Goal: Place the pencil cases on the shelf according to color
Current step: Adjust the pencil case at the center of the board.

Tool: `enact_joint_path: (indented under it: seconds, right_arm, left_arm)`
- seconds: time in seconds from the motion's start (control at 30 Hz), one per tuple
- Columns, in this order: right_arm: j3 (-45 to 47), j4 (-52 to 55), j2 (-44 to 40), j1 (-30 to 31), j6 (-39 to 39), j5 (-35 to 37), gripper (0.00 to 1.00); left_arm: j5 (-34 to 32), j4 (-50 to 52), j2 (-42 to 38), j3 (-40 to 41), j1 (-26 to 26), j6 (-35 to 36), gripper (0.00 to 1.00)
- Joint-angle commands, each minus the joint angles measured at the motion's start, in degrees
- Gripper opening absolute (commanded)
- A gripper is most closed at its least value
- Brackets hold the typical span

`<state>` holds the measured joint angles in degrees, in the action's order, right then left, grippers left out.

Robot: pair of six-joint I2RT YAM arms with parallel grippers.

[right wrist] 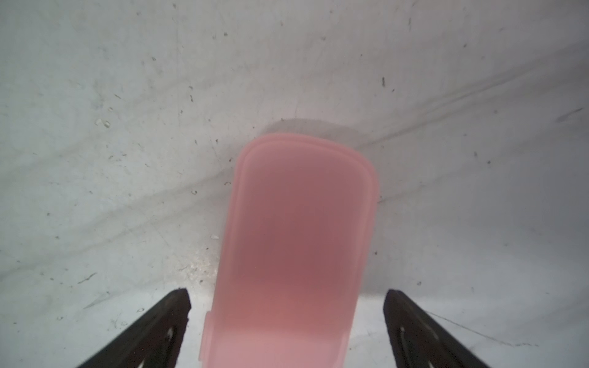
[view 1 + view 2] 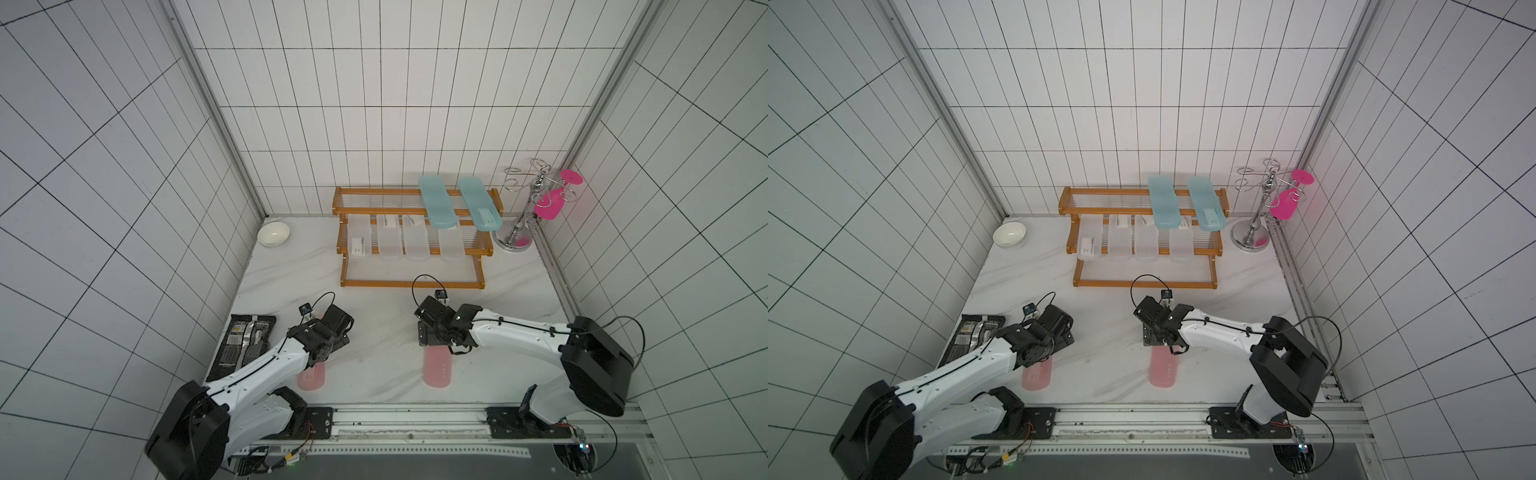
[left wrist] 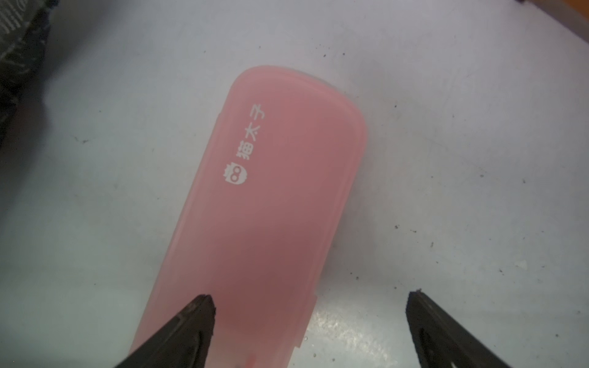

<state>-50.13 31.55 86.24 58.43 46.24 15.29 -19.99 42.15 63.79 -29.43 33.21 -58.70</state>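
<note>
While both lie on the tabletop (image 1: 127, 95), the left pink case (image 3: 280, 197) sits beneath wide-open left jaws and the right pink case (image 1: 302, 229) between wide-open right jaws, ungripped.

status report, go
Left gripper open over left pink case, off-centre. Right gripper open, centred over right pink case. Both flat on table; shelf bottom tier bare. Path to shelf open.
</note>
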Motion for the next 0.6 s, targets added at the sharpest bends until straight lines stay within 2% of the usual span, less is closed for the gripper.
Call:
enact_joint_path:
  seconds: [0.0,0.1,0.2,0.27,0.37,0.47,0.57]
  right_arm:
    - [2.83,2.02,-4.84,-1.08,-0.81,2.6,0.99]
    - [4.78,2.06,-8.77,-1.13,-0.56,1.75,0.99]
    - [6.1,1.81,-11.85,-0.99,0.06,0.51,0.99]
    - [6.93,1.29,-13.35,-0.92,0.47,-0.36,0.99]
    - [8.16,-0.89,-14.0,-0.09,1.26,-1.89,0.99]
    - [7.85,-1.76,-12.88,2.14,2.61,-1.7,0.99]
    - [6.24,0.66,-10.91,4.77,7.02,-0.35,0.99]
  left_arm:
    - [6.99,-3.7,4.02,-1.06,3.87,-0.57,0.98]
    - [0.99,0.71,4.66,-5.21,7.58,-3.69,0.98]
    - [-2.73,4.76,1.74,-6.63,6.88,-4.44,0.98]
    - [-4.6,7.42,-2.24,-6.03,4.43,-3.97,0.98]
    - [-4.47,7.13,-9.24,-2.39,-0.15,-1.96,0.98]
    - [-3.76,6.23,-14.91,0.62,-1.43,-1.62,0.97]
    - [-3.14,6.88,-16.03,1.89,-1.96,-2.32,0.97]
